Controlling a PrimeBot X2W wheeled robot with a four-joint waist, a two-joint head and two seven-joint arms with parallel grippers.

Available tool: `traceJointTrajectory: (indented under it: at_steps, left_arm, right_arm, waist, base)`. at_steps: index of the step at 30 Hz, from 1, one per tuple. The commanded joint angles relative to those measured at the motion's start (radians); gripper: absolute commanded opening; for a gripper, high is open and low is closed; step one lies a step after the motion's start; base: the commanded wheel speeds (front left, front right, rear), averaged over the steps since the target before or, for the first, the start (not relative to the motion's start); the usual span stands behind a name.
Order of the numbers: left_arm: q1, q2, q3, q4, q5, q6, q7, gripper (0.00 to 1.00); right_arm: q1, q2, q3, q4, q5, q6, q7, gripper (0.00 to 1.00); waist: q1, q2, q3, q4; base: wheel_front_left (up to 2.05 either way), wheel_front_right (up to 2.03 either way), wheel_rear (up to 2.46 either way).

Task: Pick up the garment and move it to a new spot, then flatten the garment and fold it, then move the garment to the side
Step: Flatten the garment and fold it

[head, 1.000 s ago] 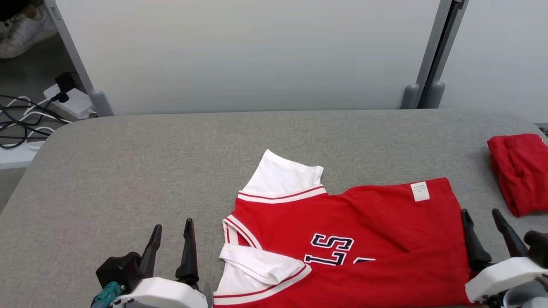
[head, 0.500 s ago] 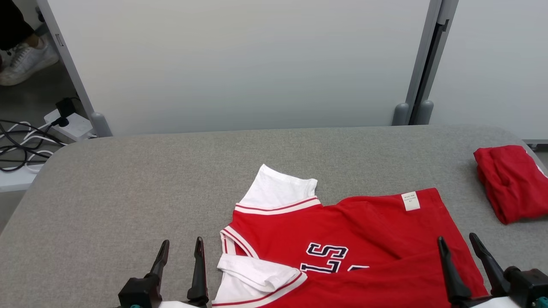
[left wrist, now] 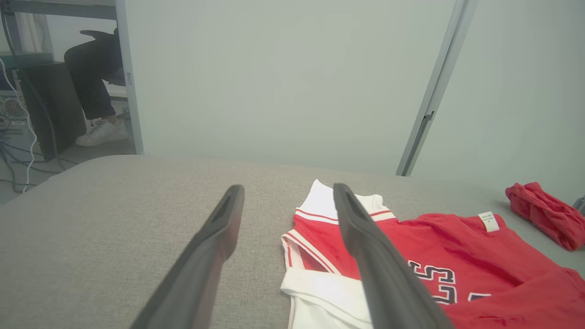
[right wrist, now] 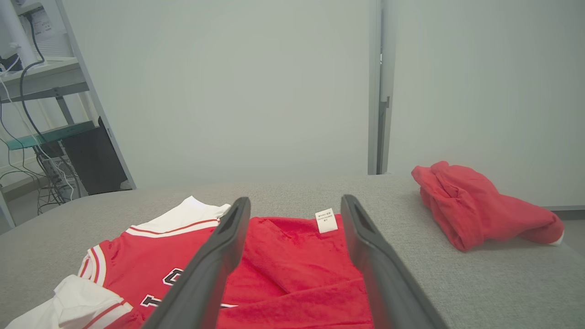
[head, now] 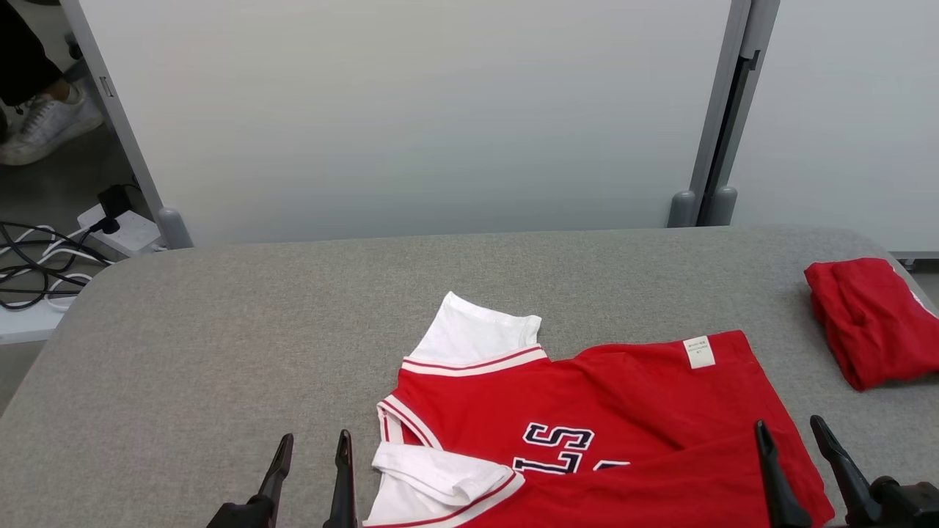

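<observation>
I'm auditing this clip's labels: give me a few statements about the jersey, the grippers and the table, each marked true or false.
The red and white jersey lies on the grey table. True.
The left gripper is shut on a sleeve. False: it is open and holds nothing.
A white label shows on the jersey. True.
The bundled red garment lies at the table's left end. False: it lies at the right end.
The right gripper is open. True.

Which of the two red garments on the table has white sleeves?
The spread-out shirt with dark lettering, in the middle; the other is a crumpled red bundle near the table's right edge.
</observation>
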Motion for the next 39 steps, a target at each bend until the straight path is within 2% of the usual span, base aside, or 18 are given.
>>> traceJointTrajectory:
  at_steps: [1, 9, 14, 20, 24, 31, 32, 39]
  left_arm:
    - [-0.031, -0.01, 0.039, -0.016, 0.017, -0.011, -0.013, 1.0]
    - [-0.037, -0.019, 0.053, 0.002, 0.026, -0.033, -0.013, 1.0]
    - [-0.113, -0.022, 0.037, 0.054, 0.004, -0.072, -0.013, 1.0]
    - [-0.366, -0.023, -0.018, 0.251, -0.043, -0.135, 0.018, 1.0]
    - [-0.546, -0.023, -0.064, 0.399, -0.122, -0.159, 0.06, 1.0]
    - [-0.86, -0.023, -0.145, 0.662, -0.224, -0.164, 0.166, 1.0]
    - [-0.945, -0.023, -0.162, 0.731, -0.24, -0.161, 0.205, 1.0]
    - [-1.171, -0.023, -0.221, 0.915, -0.274, -0.155, 0.31, 1.0]
  right_arm:
    - [-0.021, -0.017, 0.023, -0.024, -0.007, 0.0, -0.013, 1.0]
    - [-0.015, -0.019, 0.021, -0.018, -0.001, 0.0, -0.013, 1.0]
    - [-0.021, -0.026, 0.045, -0.007, 0.01, 0.0, -0.013, 1.0]
    - [-0.059, -0.047, 0.099, 0.024, 0.031, 0.0, -0.013, 1.0]
    - [-0.096, -0.064, 0.136, 0.035, 0.047, 0.0, -0.013, 1.0]
    - [-0.19, -0.087, 0.184, 0.032, 0.071, 0.0, -0.013, 1.0]
    - [-0.225, -0.091, 0.191, 0.028, 0.075, 0.0, -0.013, 1.0]
    - [-0.318, -0.096, 0.206, 0.018, 0.082, 0.0, -0.013, 1.0]
  waist:
    - [0.0, 0.0, 0.0, 0.001]
    - [0.0, 0.0, 0.004, 0.005]
    - [0.0, 0.0, 0.021, 0.001]
    - [0.0, 0.0, 0.08, -0.029]
    - [0.0, 0.0, 0.14, -0.06]
    - [0.0, 0.0, 0.305, -0.106]
    - [0.0, 0.0, 0.355, -0.118]
    - [0.0, 0.0, 0.48, -0.155]
  base:
    - [0.0, 0.0, 0.0]
    - [0.0, 0.0, 0.0]
    - [0.0, 0.0, 0.0]
    - [0.0, 0.0, 0.0]
    - [0.0, 0.0, 0.0]
    - [0.0, 0.0, 0.0]
    - [0.0, 0.0, 0.0]
    - [0.0, 0.0, 0.0]
